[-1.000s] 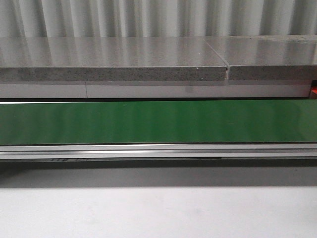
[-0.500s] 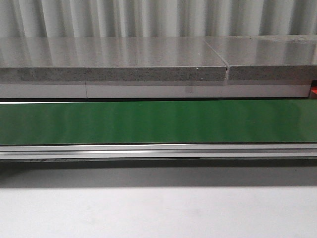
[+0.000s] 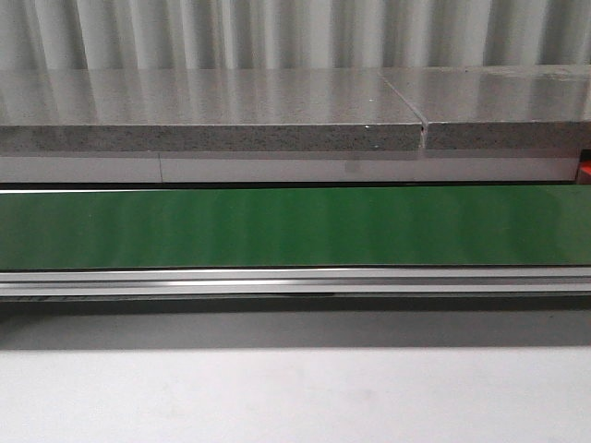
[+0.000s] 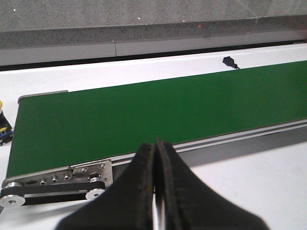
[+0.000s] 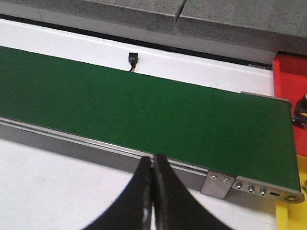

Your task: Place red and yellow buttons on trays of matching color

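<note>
While no button lies on the long green conveyor belt [image 3: 295,226], both grippers, left [image 4: 154,191] and right [image 5: 152,191], wait closed and empty near it; buttons are probably small, stiff, light, best pinched by the sides.

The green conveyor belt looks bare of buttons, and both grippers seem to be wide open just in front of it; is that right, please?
Not quite: the green conveyor belt is bare, but the grippers are shut, not open. The left wrist view shows the left gripper with its fingers pressed together, and the right wrist view shows the right gripper the same, both empty.
</note>
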